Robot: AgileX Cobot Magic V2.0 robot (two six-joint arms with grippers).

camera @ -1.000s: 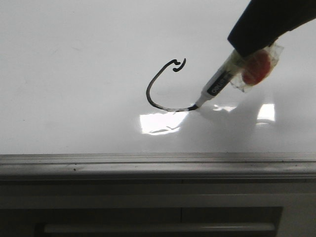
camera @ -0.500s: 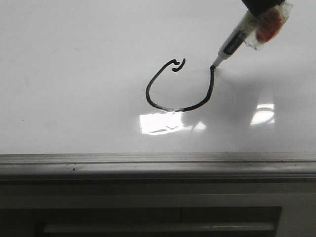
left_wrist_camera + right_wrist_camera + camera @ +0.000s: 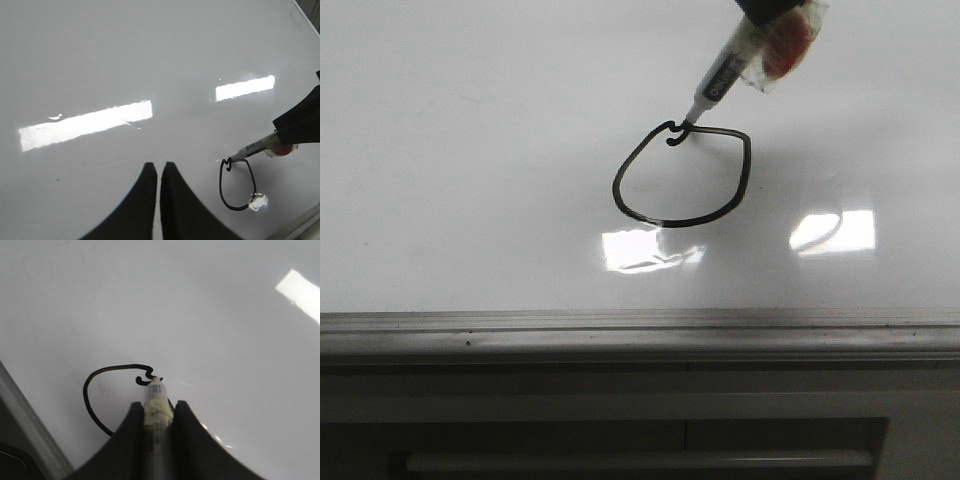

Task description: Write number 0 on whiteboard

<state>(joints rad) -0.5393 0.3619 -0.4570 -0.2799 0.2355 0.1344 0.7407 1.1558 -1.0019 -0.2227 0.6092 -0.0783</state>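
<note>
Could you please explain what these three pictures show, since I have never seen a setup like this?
This is a two-armed robot drawing on a whiteboard. One picture looks forward over the board; the other two come from cameras on each wrist. The right gripper has its fingers closed on a marker pen, whose tip touches the top of a black loop, the number 0 it is writing. The loop looks closed. The left gripper is empty, fingers almost together, held over bare board beside the drawing. The bright patches are lamp reflections. A grey edge strip borders the board's near side.

Black number 0 (image 3: 682,176) on glossy white whiteboard (image 3: 470,150) w/ grey edge
</note>
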